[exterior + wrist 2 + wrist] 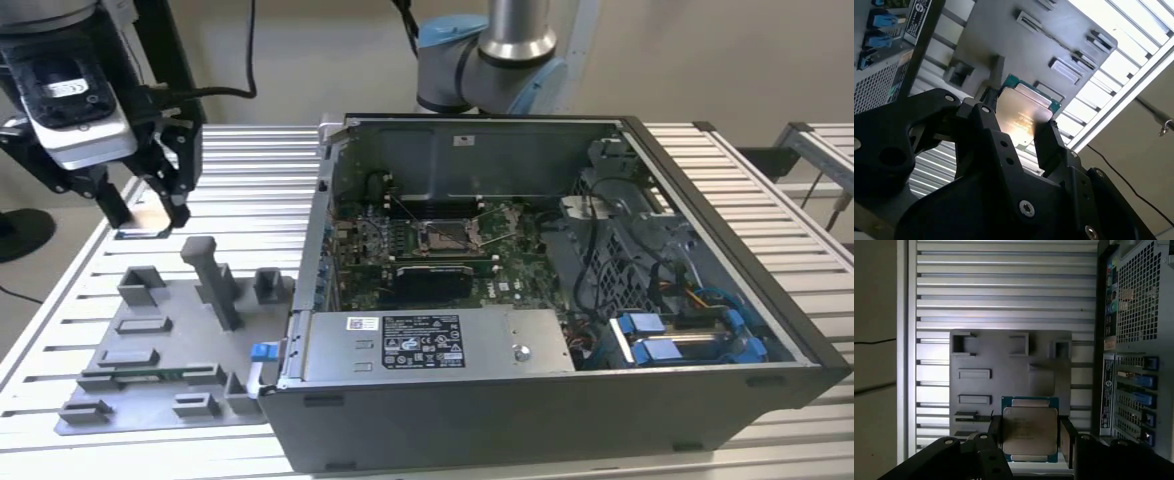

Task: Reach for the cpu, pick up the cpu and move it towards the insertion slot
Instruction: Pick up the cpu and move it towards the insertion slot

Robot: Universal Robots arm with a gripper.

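Exterior view: gripper (pixel 147 216) at that view's far left, raised over the slatted table (pixel 254 170), beyond the grey fixture plate (pixel 140 345). Item held: the cpu (pixel 1030 429), silvery top, thin green rim, clamped by two opposite edges between the black fingers (pixel 995 429); in both wrist views it hangs above the fixture plate with its face open to the camera. Grip: fingers closed on the chip's thin sides only, nothing under it. Destination: the insertion slot (pixel 445 237), silver frame with a dark centre, on the green board deep inside the open computer case (pixel 801 330), well apart from the gripper. Hazards, as judged: (1) edge-only hold, so a jolt or quick swing may let the chip slip or rotate in the fingers; (2) the case's near wall stands between chip and slot, so a low path may strike it; (3) a tilted or turned chip may meet the socket frame askew; (4) cables and brackets crowd the case interior, leaving the fingers little room.
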